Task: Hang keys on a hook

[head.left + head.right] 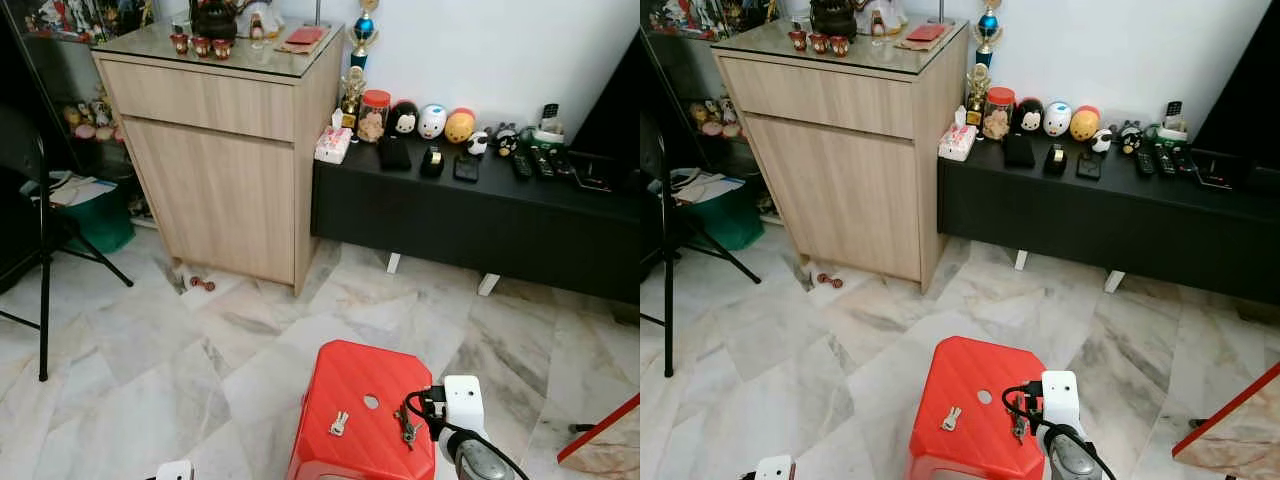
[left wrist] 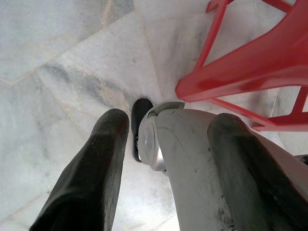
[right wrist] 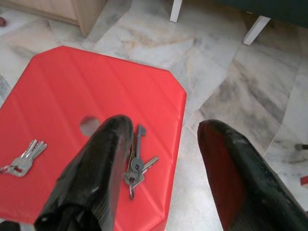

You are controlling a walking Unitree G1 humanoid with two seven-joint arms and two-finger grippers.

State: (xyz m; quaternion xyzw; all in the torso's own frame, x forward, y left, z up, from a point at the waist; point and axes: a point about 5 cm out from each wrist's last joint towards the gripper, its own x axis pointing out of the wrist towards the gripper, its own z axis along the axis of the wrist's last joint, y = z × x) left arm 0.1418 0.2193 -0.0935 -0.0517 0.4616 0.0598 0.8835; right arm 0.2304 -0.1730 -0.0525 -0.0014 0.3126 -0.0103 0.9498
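Two bunches of silver metal keys lie apart on the red plastic stool [image 3: 62, 86]: one bunch [image 3: 136, 165] near its right edge, the other bunch [image 3: 21, 159] toward its left. The right pincer [image 3: 161, 159] hangs above the nearer bunch, fingers spread. The left pincer [image 2: 163, 168], fingers parted, hangs low over the marble floor [image 1: 150, 350].

Around the right gripper [image 3: 163, 159], open floor [image 3: 231, 72]; below it, the red stool [image 3: 72, 91] bearing two key bunches [image 3: 134, 168].
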